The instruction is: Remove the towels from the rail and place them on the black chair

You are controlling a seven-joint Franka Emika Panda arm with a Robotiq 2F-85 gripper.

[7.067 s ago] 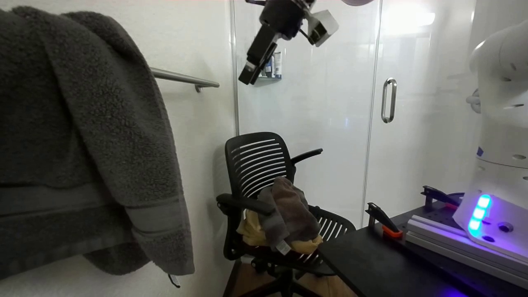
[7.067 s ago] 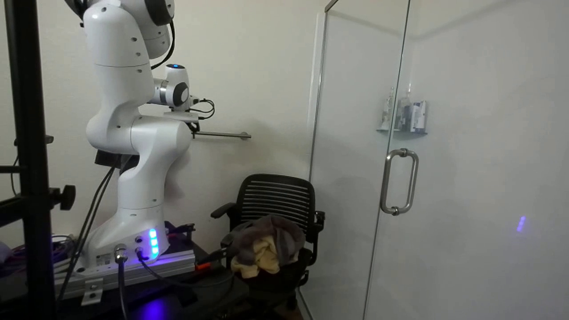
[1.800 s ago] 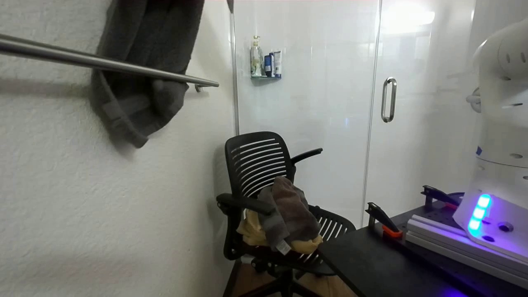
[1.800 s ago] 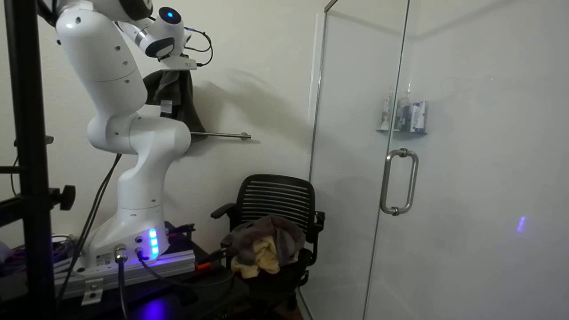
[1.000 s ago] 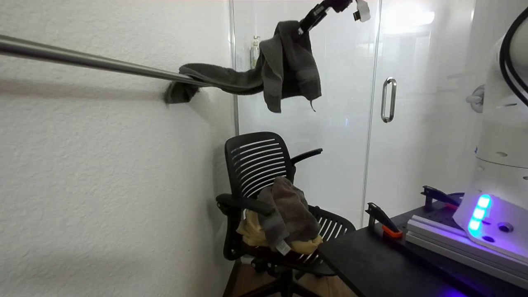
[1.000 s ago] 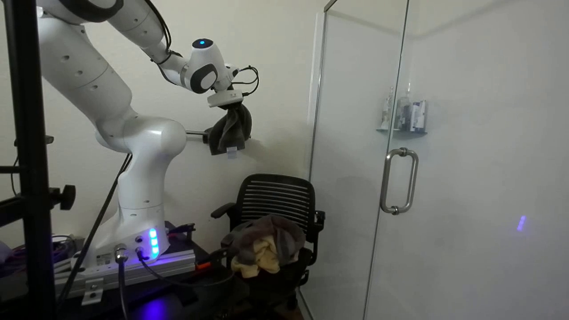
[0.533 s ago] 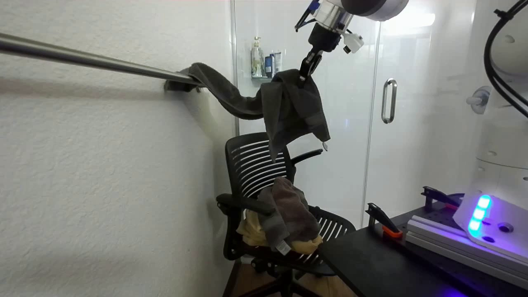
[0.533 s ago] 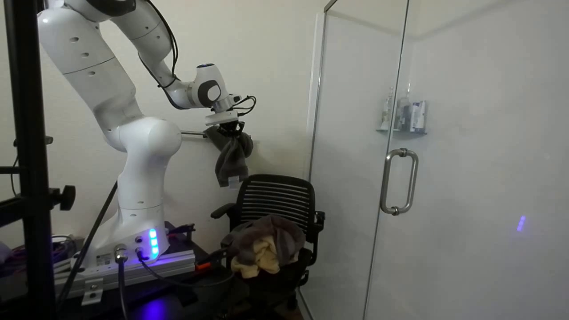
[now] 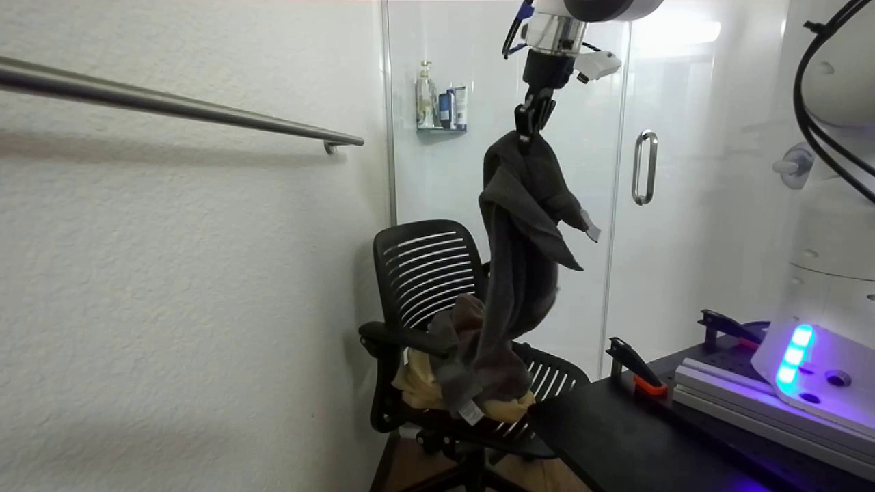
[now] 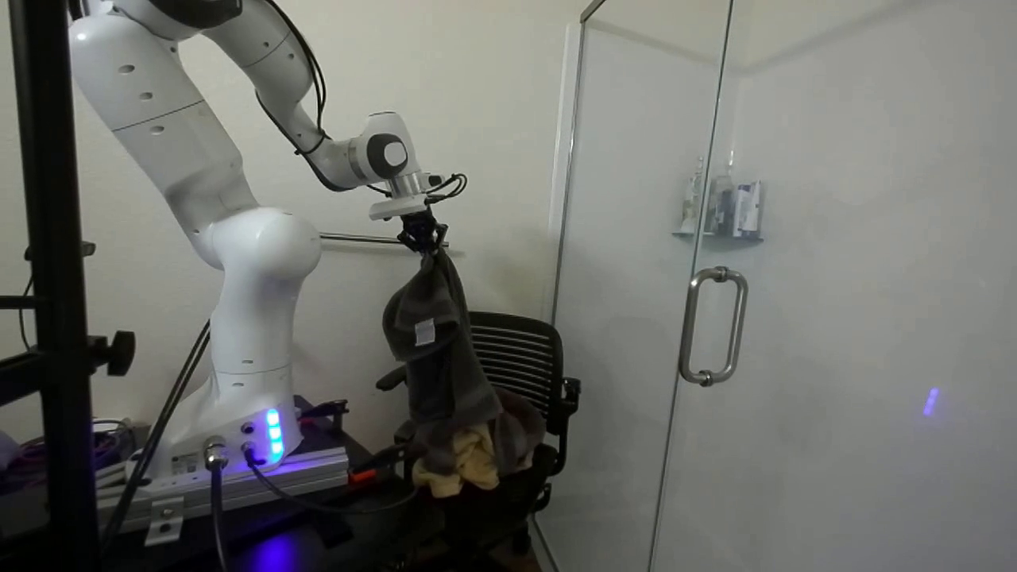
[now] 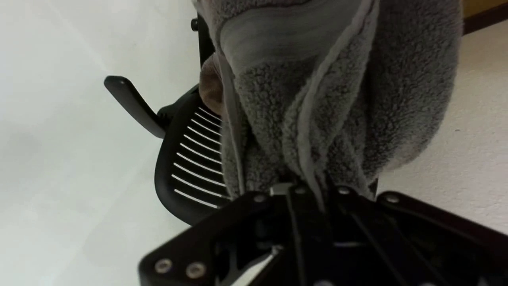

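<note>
Gripping the dark gray towel (image 9: pixel 516 225) tight between our jaws, we have its length hanging below them, toward the black chair (image 9: pixel 410 337) by the corner of the table (image 9: pixel 608 430)

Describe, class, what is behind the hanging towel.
In an exterior view, the chair, wall and towel heap show partly behind the towel. The parts it covers cannot be seen.

Open air between rail (image 9: pixel 181 106) and hanging towel (image 9: pixel 521 236), black chair (image 9: pixel 431 228) blocking below, table (image 9: pixel 601 434) near it
</note>
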